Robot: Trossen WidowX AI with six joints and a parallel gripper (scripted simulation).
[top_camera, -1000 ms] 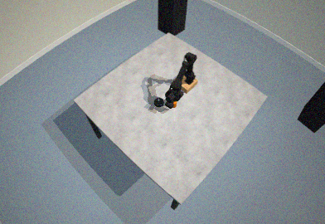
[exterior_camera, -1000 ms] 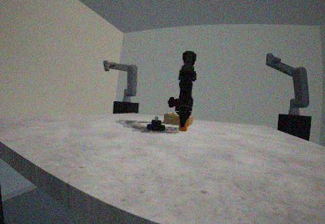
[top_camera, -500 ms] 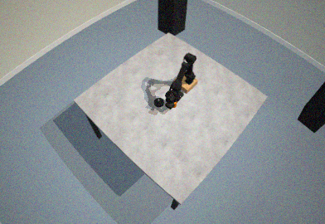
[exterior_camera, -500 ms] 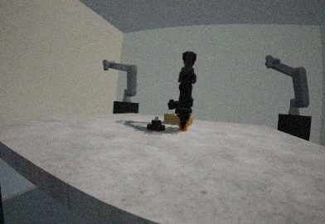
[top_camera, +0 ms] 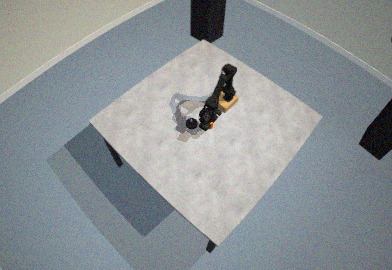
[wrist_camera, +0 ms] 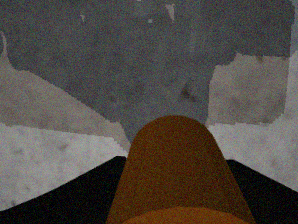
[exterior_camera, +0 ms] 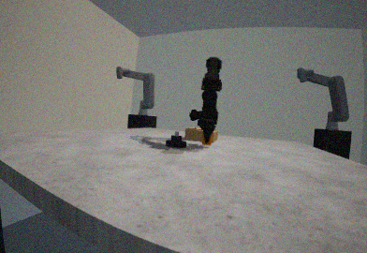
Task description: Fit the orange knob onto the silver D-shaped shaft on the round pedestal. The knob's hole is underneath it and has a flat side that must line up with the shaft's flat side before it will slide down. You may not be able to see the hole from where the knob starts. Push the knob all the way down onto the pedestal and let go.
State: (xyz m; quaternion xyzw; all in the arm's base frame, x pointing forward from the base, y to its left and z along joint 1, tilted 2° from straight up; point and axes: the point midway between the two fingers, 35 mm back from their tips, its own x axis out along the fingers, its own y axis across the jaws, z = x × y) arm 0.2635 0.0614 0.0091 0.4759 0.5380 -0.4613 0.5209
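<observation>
The orange knob stands at table height, mostly covered by the fingers in the top and exterior views. My gripper points down and is shut on the knob, with a black finger on each side of it in the wrist view. The knob's underside and hole are hidden. The round black pedestal stands a short way to the left of the knob in the top and exterior views. Its silver shaft sticks up from the middle; its flat side is too small to tell. The wrist view does not show the pedestal.
The arm's wooden-coloured base block is behind the knob. The arm's shadow falls around the pedestal on the pale table. Two grey arms on black stands are beyond the table.
</observation>
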